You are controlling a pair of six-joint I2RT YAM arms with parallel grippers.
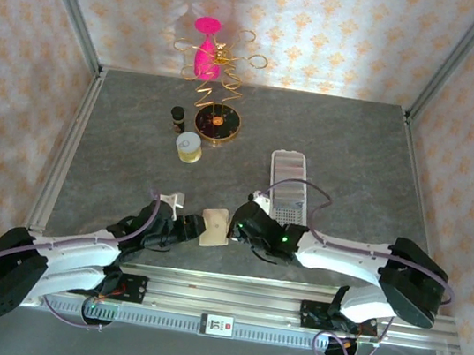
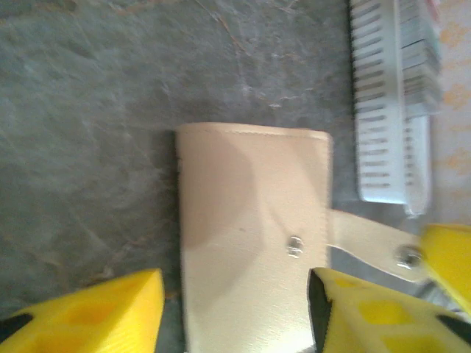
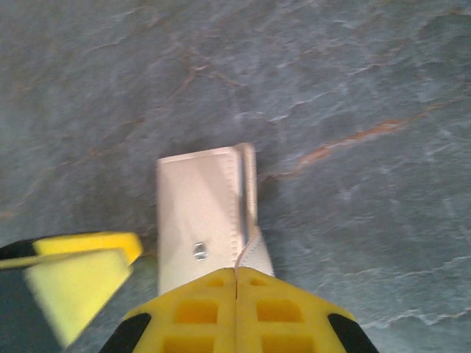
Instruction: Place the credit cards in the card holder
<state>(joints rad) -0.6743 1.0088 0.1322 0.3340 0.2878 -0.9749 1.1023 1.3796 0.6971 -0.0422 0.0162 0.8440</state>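
Left gripper (image 2: 235, 290) stands open astride the wallet (image 2: 250, 191), a finger on each side and nothing pinched. The right gripper (image 3: 235, 283) is closed on the wallet's snap tab (image 2: 368, 243), pulled out to the side.

Cards: none can be made out loose on the table (image 1: 348, 149). Pale grey-blue strips at one end of the holder (image 2: 379, 110) may be cards, but they are too blurred to be sure. Any others are probably inside the folded wallet.

Such cards should be light, stiff, thin and slick. Lying flat they offer no pinch, so the best hold is across an end that sticks out, or on the two long edges. The wallet looks soft and light. It is likely to slide or fold when a card is drawn, so one gripper should brace it by the body or tab.

The holder lies just beyond and right of the wallet, near the right arm's wrist, with its low rim easy to catch. Open stone lies past it and to the right. A jar (image 1: 188, 146) and tin (image 1: 218, 124) sit close together beyond the wallet, left of centre. The rail (image 1: 228, 297) runs close in front of the wallet, leaving little room on the near side.
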